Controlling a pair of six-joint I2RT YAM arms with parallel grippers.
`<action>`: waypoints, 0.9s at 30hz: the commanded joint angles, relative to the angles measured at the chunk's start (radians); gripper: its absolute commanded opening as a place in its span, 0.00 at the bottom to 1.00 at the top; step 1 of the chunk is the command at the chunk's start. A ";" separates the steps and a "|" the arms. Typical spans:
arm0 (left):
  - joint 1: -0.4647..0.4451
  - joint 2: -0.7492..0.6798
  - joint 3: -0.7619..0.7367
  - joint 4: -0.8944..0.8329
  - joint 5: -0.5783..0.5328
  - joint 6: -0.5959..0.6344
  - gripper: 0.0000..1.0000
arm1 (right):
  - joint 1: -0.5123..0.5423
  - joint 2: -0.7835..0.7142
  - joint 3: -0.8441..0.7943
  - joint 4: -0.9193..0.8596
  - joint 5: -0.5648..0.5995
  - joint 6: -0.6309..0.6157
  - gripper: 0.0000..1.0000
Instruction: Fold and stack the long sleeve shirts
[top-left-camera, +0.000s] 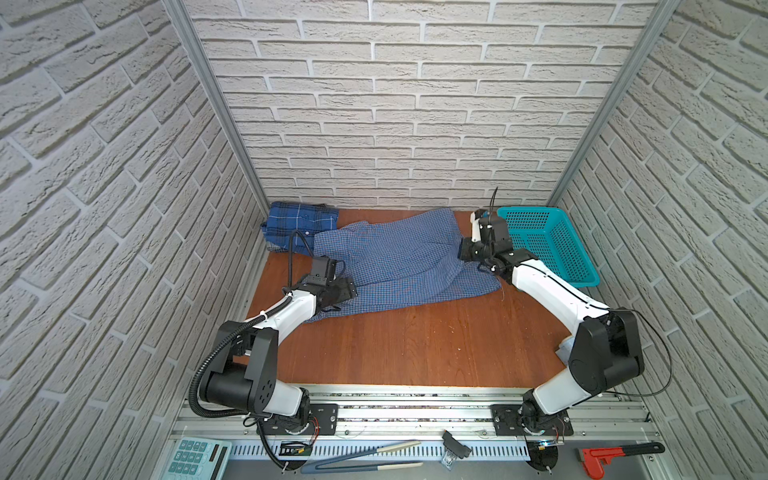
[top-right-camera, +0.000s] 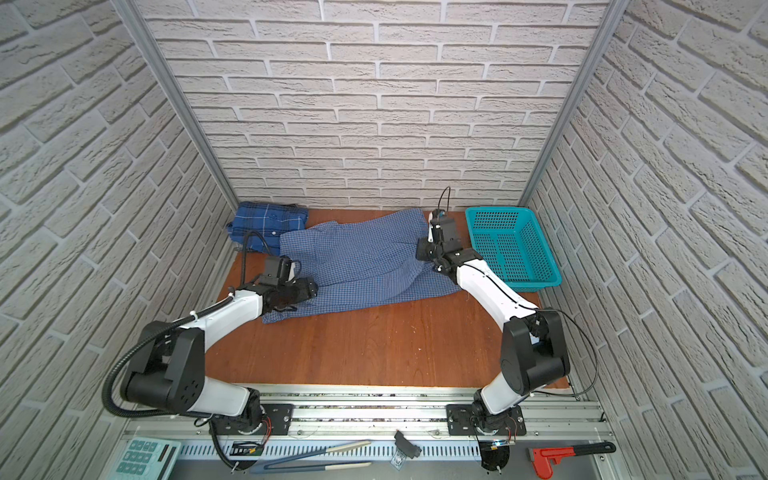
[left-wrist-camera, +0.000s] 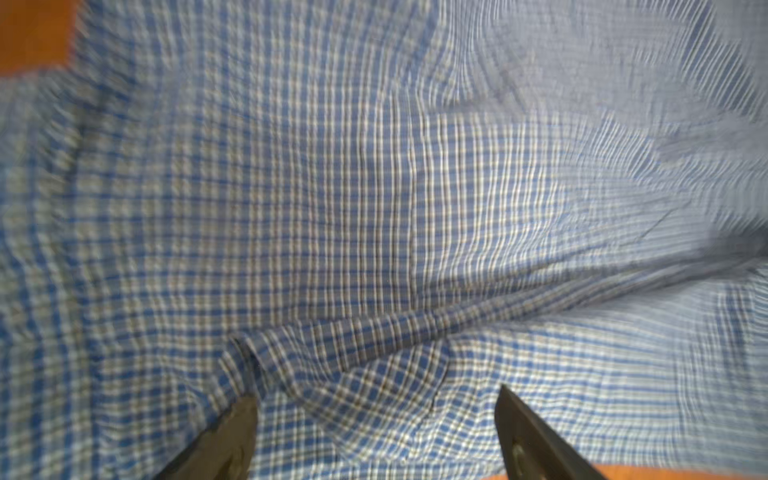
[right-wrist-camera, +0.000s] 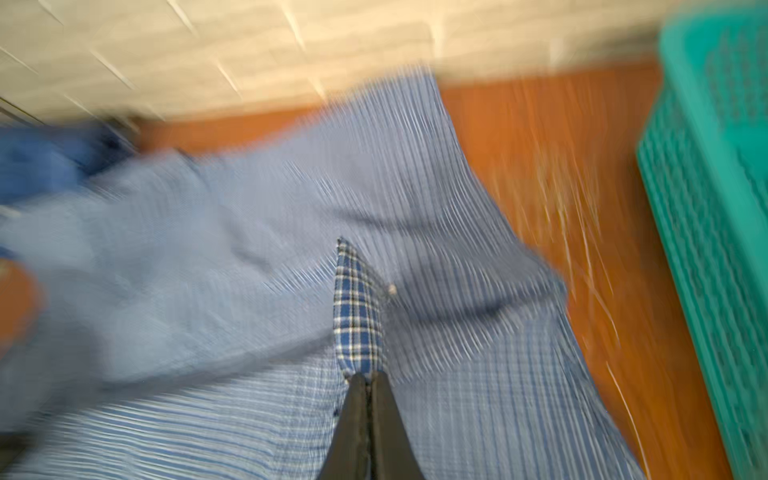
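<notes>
Checking progress: you had roughly half done. The plaid shirt (top-left-camera: 299, 222) sat folded into a compact block at the far-left corner of the bench (top-left-camera: 415, 345), so that was likely your stack base. The light check shirt (top-left-camera: 390, 262) lay spread over the far half of the bench, between the plaid shirt and the basket (top-left-camera: 552, 249), its far-left edge touching or overlapping the plaid block.

Its long axis ran left to right, skewed: the left end sat nearer, the right end farther. One flap lay diagonally across the body. Couldn't tell which end held the collar.

Your left tool (left-wrist-camera: 376, 395) was spread wide and empty, low over a wrinkle ridge at the shirt's near-left end. Your right tool (right-wrist-camera: 370, 376) was clamped on a pinch of the light check shirt at its right end, beside the basket. The right wrist view was motion-blurred.

My read on what was left: finish folding this shirt, then place it on the plaid one.
</notes>
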 joint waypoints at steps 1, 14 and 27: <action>0.044 -0.042 0.052 0.017 0.013 0.020 0.90 | 0.007 -0.102 0.027 0.017 -0.030 -0.002 0.07; 0.074 -0.055 -0.042 0.064 0.062 0.025 0.90 | -0.060 0.099 -0.223 0.064 0.130 -0.053 0.06; -0.031 0.091 0.108 0.009 -0.064 0.047 0.88 | -0.177 0.025 -0.167 0.033 -0.025 -0.107 0.06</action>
